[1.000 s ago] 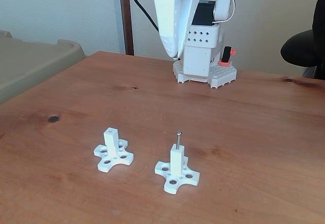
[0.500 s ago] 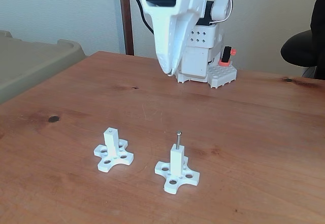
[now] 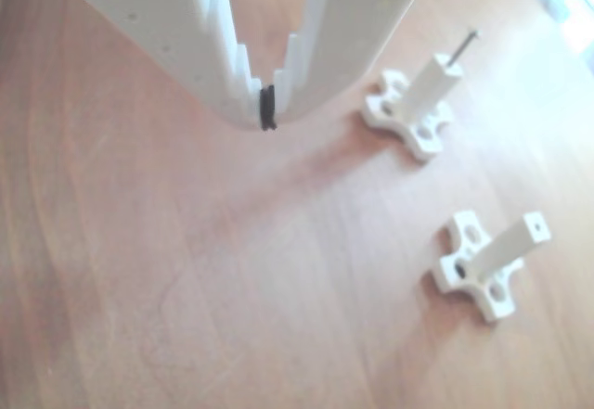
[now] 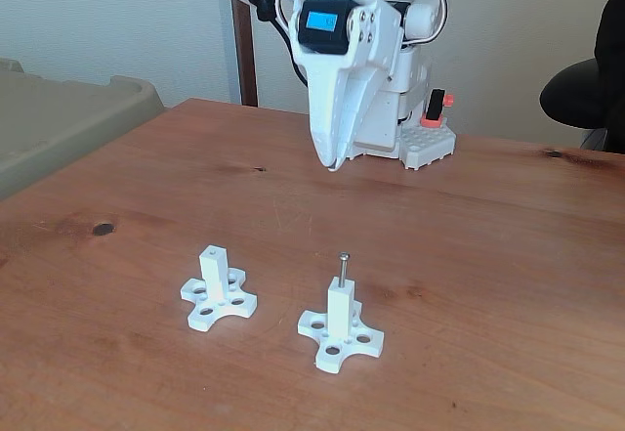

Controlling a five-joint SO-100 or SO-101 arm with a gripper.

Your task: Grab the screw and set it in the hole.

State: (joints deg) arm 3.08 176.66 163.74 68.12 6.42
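Fixed view: the gripper [image 4: 332,162] is held above the wooden table [image 4: 488,255], tips pointing down, well apart from both white posts. In the other view its fingers [image 3: 320,66] are seen closed together at the tips, with nothing held. The screw [image 4: 343,267] is seen standing upright in the right post [image 4: 340,319]. The hole [image 4: 213,251] in the left post [image 4: 217,289] is seen unfilled.
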